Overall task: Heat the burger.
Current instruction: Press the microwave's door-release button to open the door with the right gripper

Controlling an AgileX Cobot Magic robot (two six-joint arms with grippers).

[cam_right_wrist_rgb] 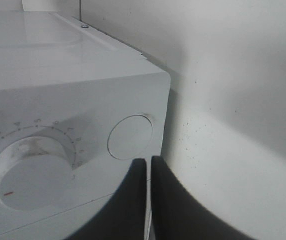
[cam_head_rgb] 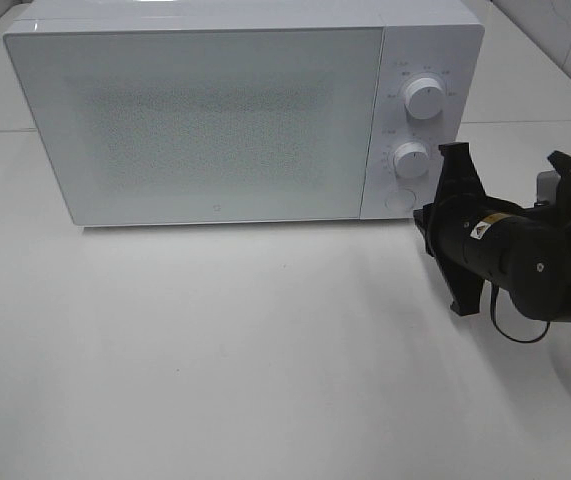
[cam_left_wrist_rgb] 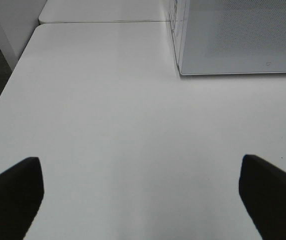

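Smooth white surfaces, matt black plastic

The microwave (cam_head_rgb: 235, 115) is cased in smooth white material with a soft sheen — its door (cam_head_rgb: 200, 125) is faced with a glossy pane, finely speckled behind. The knobs (cam_head_rgb: 423, 98) look moulded in smooth white plastic. The table (cam_head_rgb: 215, 360) is surfaced in smooth, satin white. The right gripper (cam_right_wrist_rgb: 149, 200) is made of matt black plastic.

White microwave (cam_head_rgb: 215, 120) stands on the white table (cam_head_rgb: 215, 350), its door (cam_head_rgb: 205, 125) shut. The control panel (cam_head_rgb: 420, 130) on its right side carries an upper dial (cam_head_rgb: 423, 98), a lower dial (cam_head_rgb: 411, 160), and a round button (cam_head_rgb: 399, 198) beneath.
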